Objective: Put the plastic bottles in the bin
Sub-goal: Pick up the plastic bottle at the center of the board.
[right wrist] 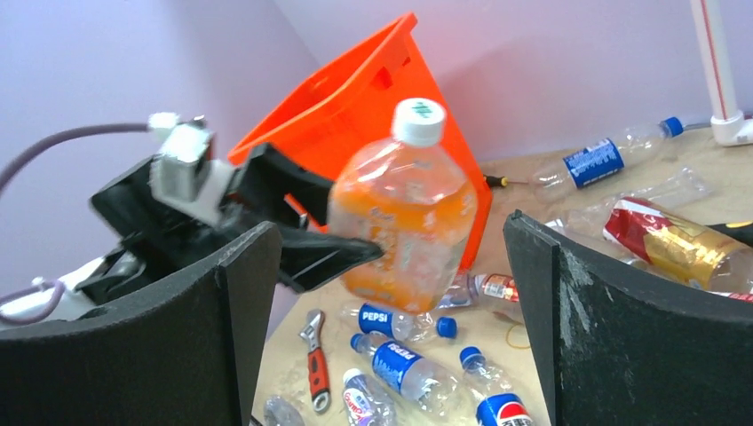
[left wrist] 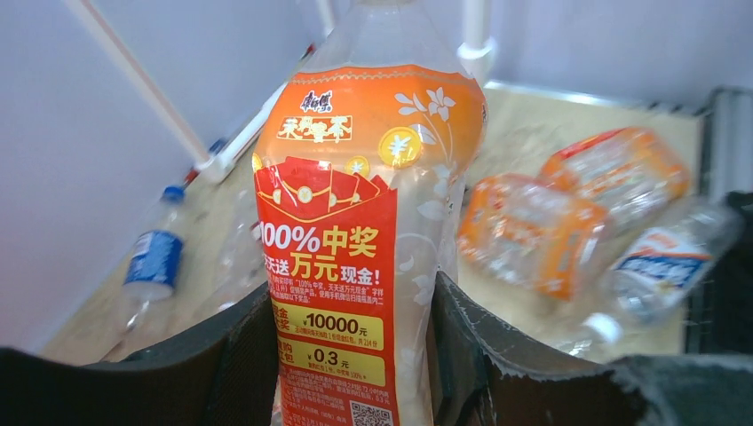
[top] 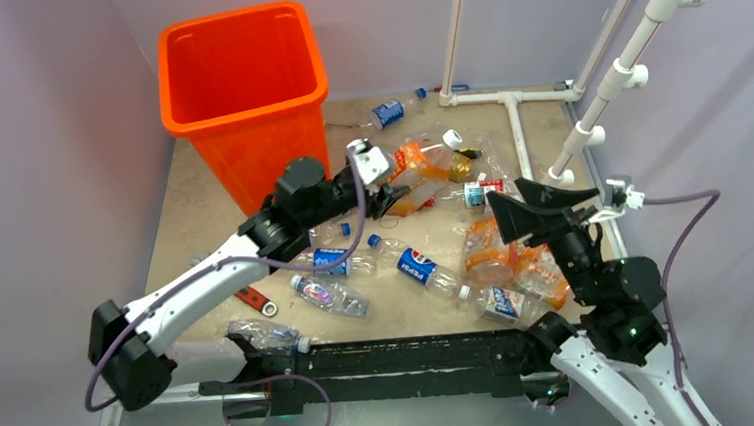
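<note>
**Left arm has a bottle in hand, and a handover is next**

The left gripper point(top: 397, 194) has its fingers clamped on the lower body of the orange-labelled bottle point(right wrist: 404, 231), which stands upright with its white cap on top. From the right wrist view the bottle hangs clear of the table, in front of the orange wall of the bin point(top: 244, 120). Seen from above, it sits just off the bin's right-hand side, not over the mouth.

So this is the carry step: one bottle picked, not yet dropped. The next move, as I read it, is a handover, with the right gripper closing on the top end of the bottle. Only then should the left fingers let go. The rim is the hazard after that, since a low carry could knock the bottle against it.

The right gripper point(top: 543, 206) hangs with its fingers spread wide and nothing between them, well to the right of the bin above a heap of crushed bottles. Plenty of work is left: Pepsi bottles point(top: 419, 267) lie scattered right of the bin and nearer the arms. The red-handled wrench point(top: 256, 300) in front of the bin is not for binning.
</note>
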